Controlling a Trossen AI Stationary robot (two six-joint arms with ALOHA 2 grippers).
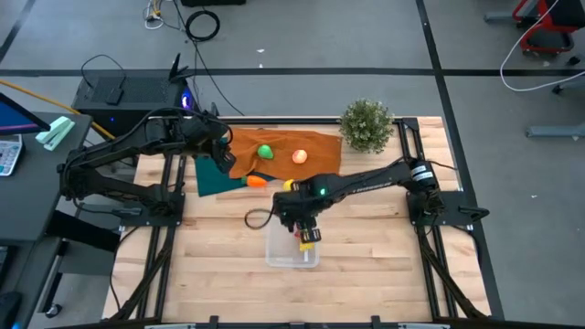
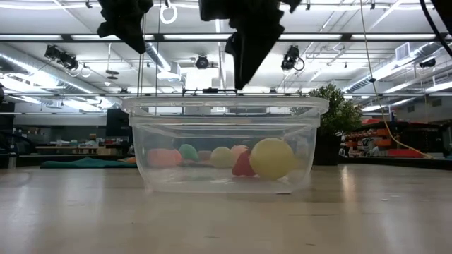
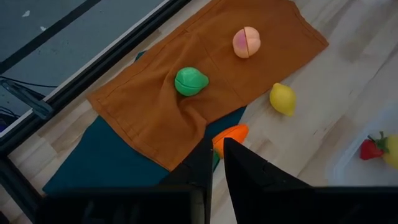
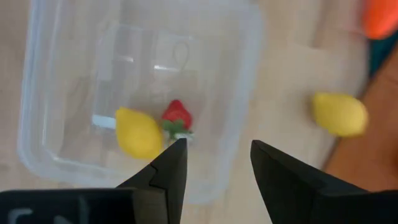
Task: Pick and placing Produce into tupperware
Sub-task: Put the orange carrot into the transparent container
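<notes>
The tupperware (image 1: 292, 249) was taken as the landmark. Its top stood open, but the right gripper (image 4: 214, 163) hung directly above it with its jaws parted, blocking entry from overhead. Inside, a lemon (image 4: 138, 132) and the strawberry (image 4: 176, 115) lay touching toward one wall; the remaining floor was bare. Bare worktop (image 1: 210, 274) lay open to the container's left, right and near side. Beyond it, a second lemon (image 3: 282, 99) and the carrot (image 3: 229, 137) obstructed the worktop. Farther back, the left gripper (image 3: 216, 163) hovered over the cloth's left edge, and the potted plant (image 1: 366, 124) stood at the far right.
</notes>
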